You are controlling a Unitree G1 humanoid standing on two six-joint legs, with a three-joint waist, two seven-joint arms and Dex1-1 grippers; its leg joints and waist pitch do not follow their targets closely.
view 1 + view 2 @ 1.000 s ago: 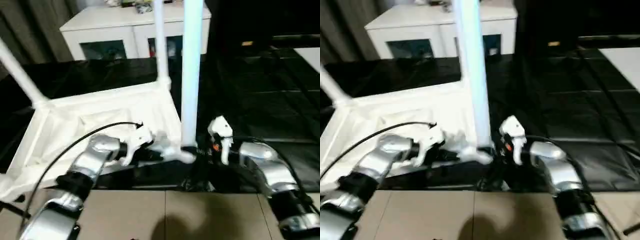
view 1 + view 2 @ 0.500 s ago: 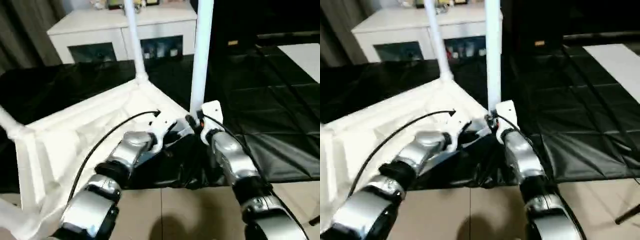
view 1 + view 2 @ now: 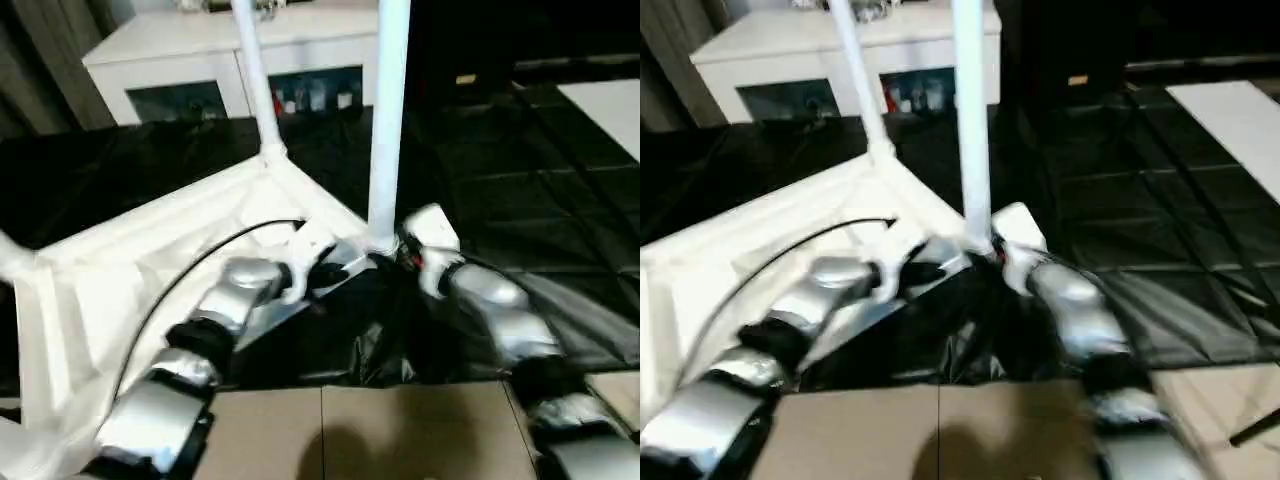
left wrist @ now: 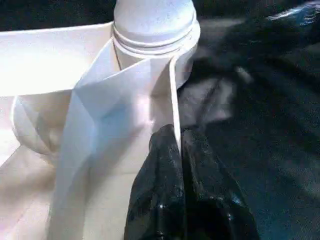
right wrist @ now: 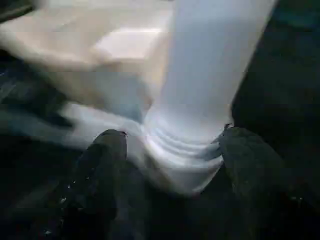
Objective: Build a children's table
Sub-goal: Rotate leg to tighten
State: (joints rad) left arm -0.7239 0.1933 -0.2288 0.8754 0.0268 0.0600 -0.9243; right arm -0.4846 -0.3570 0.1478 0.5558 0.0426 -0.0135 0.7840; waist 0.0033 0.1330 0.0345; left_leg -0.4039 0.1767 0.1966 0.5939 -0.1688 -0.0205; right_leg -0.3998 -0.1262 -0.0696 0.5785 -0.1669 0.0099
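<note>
Leg point(image 3: 386, 120) stood in the near corner socket of the upturned tabletop point(image 3: 150, 260) on the black floor. Left end effector point(image 4: 177, 150) was pinched on the corner rib; right end effector point(image 5: 172, 145) straddled the leg base, fingers apart, not clamped. Next, I judged: close and twist.

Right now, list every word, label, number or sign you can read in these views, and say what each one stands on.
None can be read.
The tabletop and its legs bear no print.
The small things behind the cabinet's dark glass doors are too blurred to read.
</note>
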